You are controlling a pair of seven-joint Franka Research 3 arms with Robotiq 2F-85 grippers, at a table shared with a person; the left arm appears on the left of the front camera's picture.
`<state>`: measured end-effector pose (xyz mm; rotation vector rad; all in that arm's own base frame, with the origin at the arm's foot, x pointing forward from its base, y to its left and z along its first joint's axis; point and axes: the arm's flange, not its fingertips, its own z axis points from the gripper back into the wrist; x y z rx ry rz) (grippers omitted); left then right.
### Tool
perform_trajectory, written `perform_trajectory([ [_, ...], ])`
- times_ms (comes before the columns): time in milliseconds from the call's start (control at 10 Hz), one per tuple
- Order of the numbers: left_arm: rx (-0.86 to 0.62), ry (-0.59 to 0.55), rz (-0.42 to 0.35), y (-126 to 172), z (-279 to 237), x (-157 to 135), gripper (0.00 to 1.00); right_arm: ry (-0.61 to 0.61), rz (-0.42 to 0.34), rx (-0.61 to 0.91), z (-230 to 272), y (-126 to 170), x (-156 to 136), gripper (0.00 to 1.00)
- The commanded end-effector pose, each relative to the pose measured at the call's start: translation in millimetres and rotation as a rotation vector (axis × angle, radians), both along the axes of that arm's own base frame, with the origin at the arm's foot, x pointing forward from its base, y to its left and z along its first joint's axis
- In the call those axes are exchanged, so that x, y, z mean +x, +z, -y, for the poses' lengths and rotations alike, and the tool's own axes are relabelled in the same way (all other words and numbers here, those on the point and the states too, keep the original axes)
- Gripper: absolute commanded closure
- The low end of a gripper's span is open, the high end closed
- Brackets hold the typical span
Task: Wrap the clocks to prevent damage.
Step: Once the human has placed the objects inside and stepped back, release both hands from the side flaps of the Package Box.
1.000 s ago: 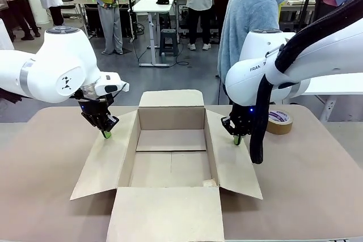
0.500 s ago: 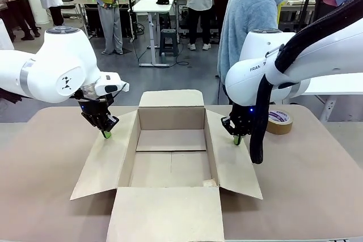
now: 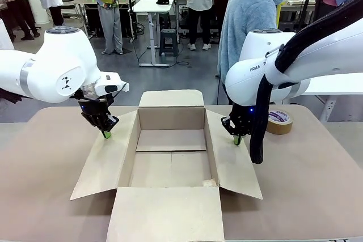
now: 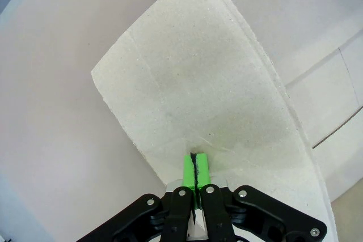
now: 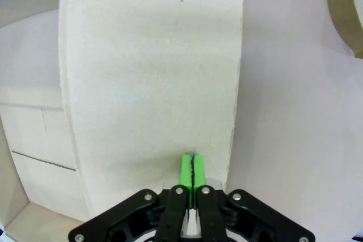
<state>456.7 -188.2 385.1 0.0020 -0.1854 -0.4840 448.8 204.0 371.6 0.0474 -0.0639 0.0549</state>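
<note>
Tape roll (image 3: 279, 122) lies on table (image 3: 45, 162), right of box (image 3: 170, 169), seemingly apart.

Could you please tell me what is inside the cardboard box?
The box shows bare cardboard floor and walls, with nothing lying on the visible floor. Its near wall covers the floor strip closest to the camera.

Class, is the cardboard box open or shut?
Open: all four flaps of the cardboard box are spread outward and its bare floor shows.
</note>
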Motion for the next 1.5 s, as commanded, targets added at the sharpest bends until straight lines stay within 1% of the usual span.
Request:
perform_trajectory([
  [0, 0.001, 0.002, 0.0, -0.3, 0.1, -0.3, 1.0, -0.018, -0.004, -0.011, -0.9, -2.1, -1.6, 0.99],
  [1400, 0.001, 0.002, 0.0, -0.3, 0.1, -0.3, 1.0, -0.018, -0.004, -0.011, -0.9, -2.1, -1.6, 0.99],
])
